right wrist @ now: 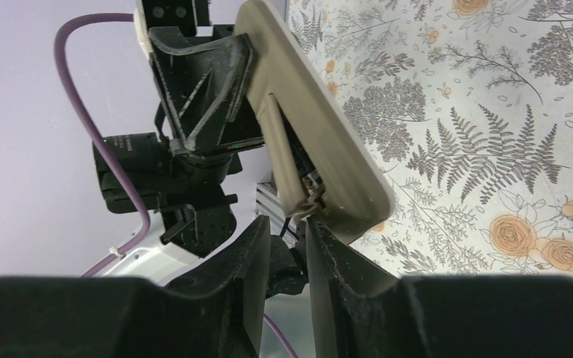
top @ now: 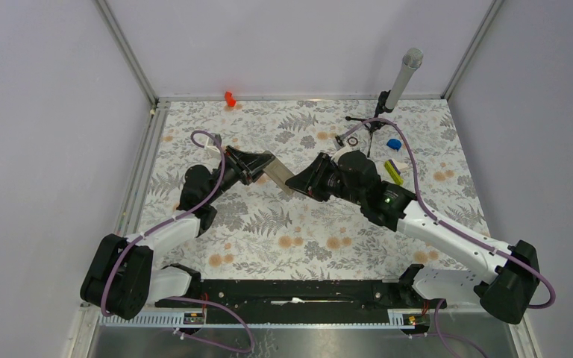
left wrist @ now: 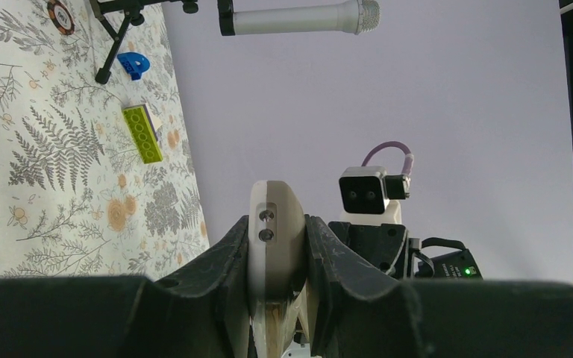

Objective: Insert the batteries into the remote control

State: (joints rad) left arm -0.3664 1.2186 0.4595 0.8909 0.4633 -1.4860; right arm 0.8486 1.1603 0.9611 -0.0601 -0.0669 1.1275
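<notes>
Across the middle of the overhead view spreads a matte tablecloth (top: pixel 306 239) printed with grey ferns and orange roses. Over it, two black-and-white arms bend at the elbow and meet nose to nose. The left gripper (top: pixel 262 168), of ribbed black plastic, is clamped on the remote control (top: pixel 277 177). This is a smooth off-white slab with rounded corners, and its hollowed back faces the right gripper (right wrist: pixel 286 221). That gripper's fingers sit at the slab's lower end with only a narrow slit between them; I cannot tell whether they pinch anything. At upper right a grey tubular microphone (top: pixel 404 74) stands on a black tripod, with a studded yellow-green brick (top: pixel 393 172) below it.
</notes>
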